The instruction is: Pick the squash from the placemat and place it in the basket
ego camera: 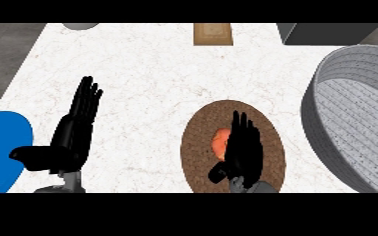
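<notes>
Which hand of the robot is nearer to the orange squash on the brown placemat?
Right. The right hand is over the squash, partly hiding it. The left hand rests open, far to its left, off the placemat.

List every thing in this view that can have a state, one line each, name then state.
Squash: on the placemat, partly hidden by the right hand.
Placemat: flat on the counter, beside the basket.
Basket: upright, nothing visible inside.
Right hand: over the squash, fingers straight, not curled round it.
Left hand: open, fingers up, resting at the left.
</notes>
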